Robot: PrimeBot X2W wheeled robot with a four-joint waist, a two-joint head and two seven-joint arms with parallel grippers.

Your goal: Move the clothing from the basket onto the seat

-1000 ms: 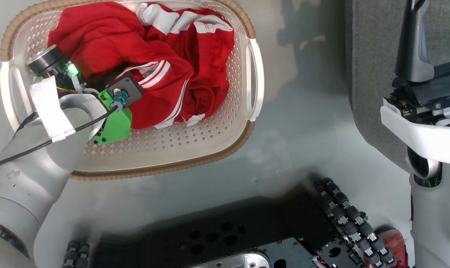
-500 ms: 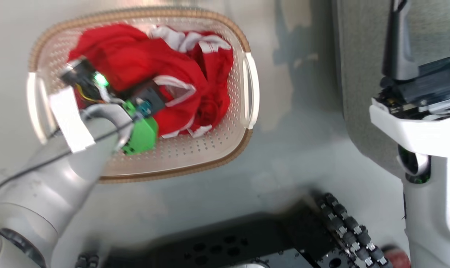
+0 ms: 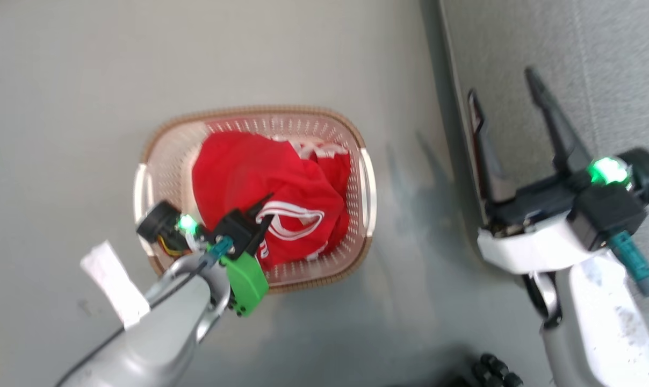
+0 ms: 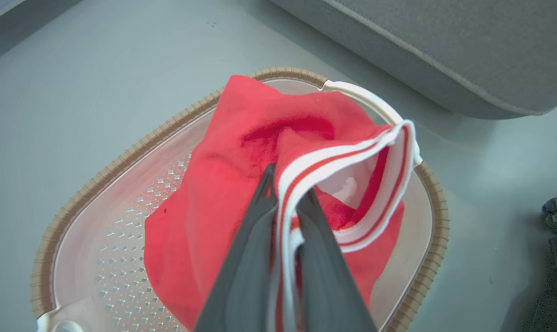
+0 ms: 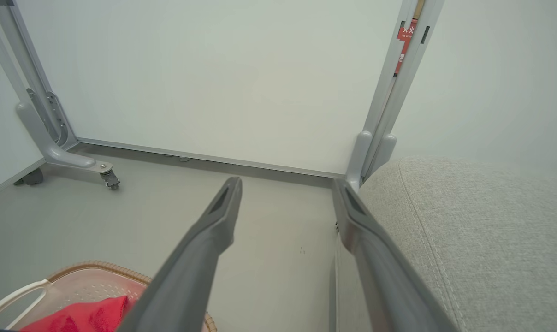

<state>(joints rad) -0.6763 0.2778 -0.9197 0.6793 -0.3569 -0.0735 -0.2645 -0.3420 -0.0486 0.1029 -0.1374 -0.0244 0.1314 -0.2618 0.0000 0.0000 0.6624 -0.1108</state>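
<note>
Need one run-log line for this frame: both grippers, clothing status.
left gripper: shut on red garment, above basket | right gripper: open, empty, near seat | stage: garment not yet on seat

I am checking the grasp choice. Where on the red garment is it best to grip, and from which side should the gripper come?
Grip the red garment at its white striped trim, coming from above, since the basket walls close off the sides. The trim is a thicker raised band, likely firmer to pinch than loose cloth. The left gripper is shut on it.
</note>
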